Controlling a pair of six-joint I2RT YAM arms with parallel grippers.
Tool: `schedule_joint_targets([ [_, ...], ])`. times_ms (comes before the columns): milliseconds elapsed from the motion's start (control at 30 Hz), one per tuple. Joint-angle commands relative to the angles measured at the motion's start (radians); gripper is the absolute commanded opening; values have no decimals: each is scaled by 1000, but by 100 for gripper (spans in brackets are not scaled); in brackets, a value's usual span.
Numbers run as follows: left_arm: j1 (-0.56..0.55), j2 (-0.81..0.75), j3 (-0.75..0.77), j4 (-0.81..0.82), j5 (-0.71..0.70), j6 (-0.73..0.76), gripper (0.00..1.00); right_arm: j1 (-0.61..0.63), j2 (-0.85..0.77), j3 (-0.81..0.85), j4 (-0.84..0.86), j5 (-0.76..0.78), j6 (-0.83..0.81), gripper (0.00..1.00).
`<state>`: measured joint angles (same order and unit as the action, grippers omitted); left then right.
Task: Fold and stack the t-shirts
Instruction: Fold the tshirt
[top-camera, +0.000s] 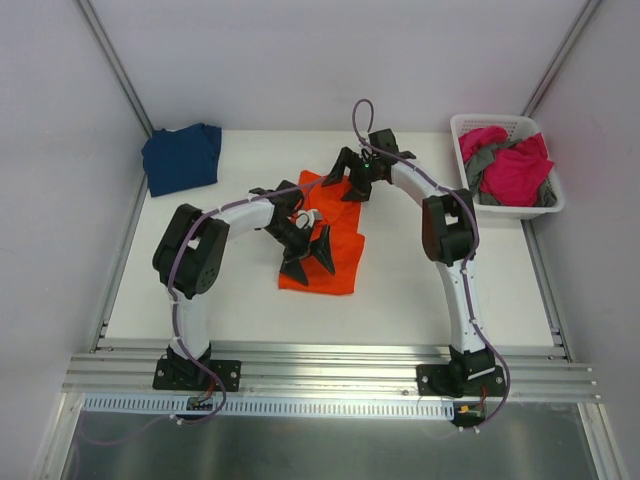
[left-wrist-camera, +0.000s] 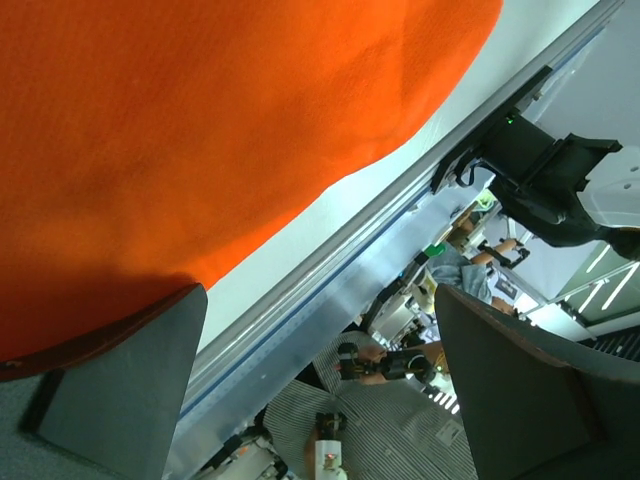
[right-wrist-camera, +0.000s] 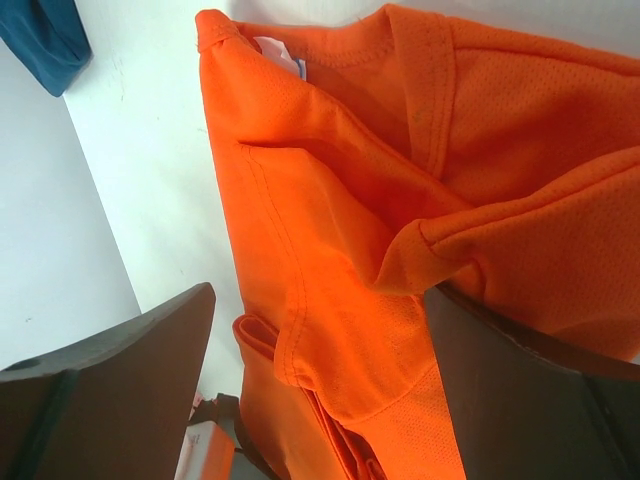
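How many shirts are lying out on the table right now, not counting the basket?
2. A navy shirt lies at the far left corner, an orange shirt in the middle. The basket at far right holds pink and grey cloth; how many shirts that is, I cannot tell.

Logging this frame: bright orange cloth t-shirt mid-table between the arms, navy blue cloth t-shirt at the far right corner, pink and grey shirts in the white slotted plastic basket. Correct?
Not quite. The navy blue cloth t-shirt lies at the far left corner of the white table, as the top external view shows. The rest holds.
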<state>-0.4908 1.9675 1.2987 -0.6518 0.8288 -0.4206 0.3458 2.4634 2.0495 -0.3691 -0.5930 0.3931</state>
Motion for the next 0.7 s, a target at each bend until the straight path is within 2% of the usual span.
schedule_joint_targets([
  [0, -14, -9, 54, 12, 0, -33, 99, -1, 19, 14, -2, 15, 1, 91],
  [300, 27, -56, 129, 6, -34, -23, 99, 1, -15, -32, -7, 18, 6, 92],
  [667, 89, 65, 136, -17, -73, 8, 99, 1, -27, -37, -17, 27, 1, 93],
])
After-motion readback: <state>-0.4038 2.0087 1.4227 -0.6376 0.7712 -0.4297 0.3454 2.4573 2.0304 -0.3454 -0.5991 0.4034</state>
